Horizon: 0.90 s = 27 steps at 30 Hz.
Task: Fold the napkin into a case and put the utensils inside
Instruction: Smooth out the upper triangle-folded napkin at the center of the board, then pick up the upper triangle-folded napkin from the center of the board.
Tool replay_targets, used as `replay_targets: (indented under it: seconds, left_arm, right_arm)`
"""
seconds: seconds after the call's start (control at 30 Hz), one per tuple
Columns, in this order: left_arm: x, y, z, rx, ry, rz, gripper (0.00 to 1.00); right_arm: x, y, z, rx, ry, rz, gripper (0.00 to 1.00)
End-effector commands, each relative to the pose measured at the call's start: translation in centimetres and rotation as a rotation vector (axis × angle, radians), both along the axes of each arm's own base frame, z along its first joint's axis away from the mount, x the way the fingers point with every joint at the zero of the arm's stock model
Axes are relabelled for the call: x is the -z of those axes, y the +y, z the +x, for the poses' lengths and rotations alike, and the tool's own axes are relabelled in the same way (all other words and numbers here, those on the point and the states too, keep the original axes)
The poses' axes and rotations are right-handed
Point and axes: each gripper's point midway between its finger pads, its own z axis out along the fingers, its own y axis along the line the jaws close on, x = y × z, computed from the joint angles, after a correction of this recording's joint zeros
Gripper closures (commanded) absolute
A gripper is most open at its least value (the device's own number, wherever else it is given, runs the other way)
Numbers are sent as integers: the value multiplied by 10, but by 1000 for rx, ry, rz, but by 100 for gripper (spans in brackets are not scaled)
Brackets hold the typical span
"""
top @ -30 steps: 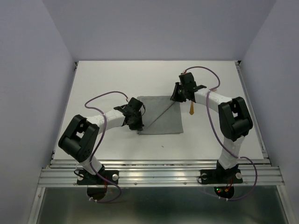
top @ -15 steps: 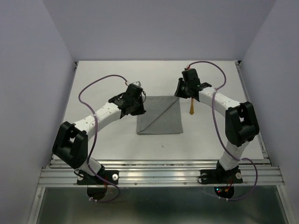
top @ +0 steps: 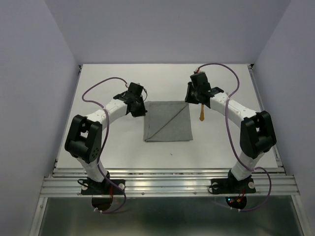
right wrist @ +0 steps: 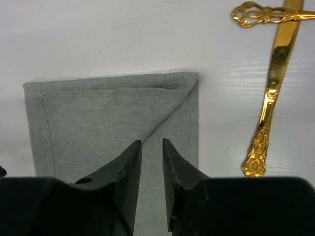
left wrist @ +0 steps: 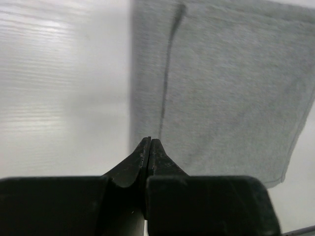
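Observation:
The grey napkin (top: 167,122) lies flat on the table, folded into an oblong with a diagonal flap edge running across it. My left gripper (top: 140,108) hovers at its far left corner; in the left wrist view the gripper (left wrist: 149,140) is shut with nothing in it, above the cloth's (left wrist: 226,83) left edge. My right gripper (top: 189,98) hangs over the far right corner; its jaws (right wrist: 151,142) stand slightly apart over the fold in the napkin (right wrist: 108,108), holding nothing. Two golden utensils (top: 202,113) lie just right of the cloth, one (right wrist: 273,83) lengthwise, another (right wrist: 263,13) across its end.
White table (top: 118,142) with a metal rail (top: 167,173) along the near edge and rails on both sides. Purple cables loop over both arms. Grey walls enclose the table on three sides.
My left gripper has travelled from the napkin's near left corner along its left edge to the far left corner. The right gripper has drawn back a little and its jaws have parted.

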Motion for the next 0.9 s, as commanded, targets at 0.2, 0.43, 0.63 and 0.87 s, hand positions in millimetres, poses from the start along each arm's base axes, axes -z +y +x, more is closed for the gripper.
replay_targets:
  seconds: [0.2,0.43,0.63,0.87]
  left_arm:
    - [-31,74,35,-158,-63,-34,92]
    - [-48,133,28,-276,-100,-39,92]
    - [-50,139,26,-276,-99,-44,92]
    - [-41,132,28,-266,-86,-75,92]
  right_arm:
    - [3,107,-47,-227,-1,-23,68]
    - [22,180,-87,-395,13,-75,64]
    - [40,206,-134,-520,62,-89,65]
    - [57,212,-158,-579,102,-114,66]
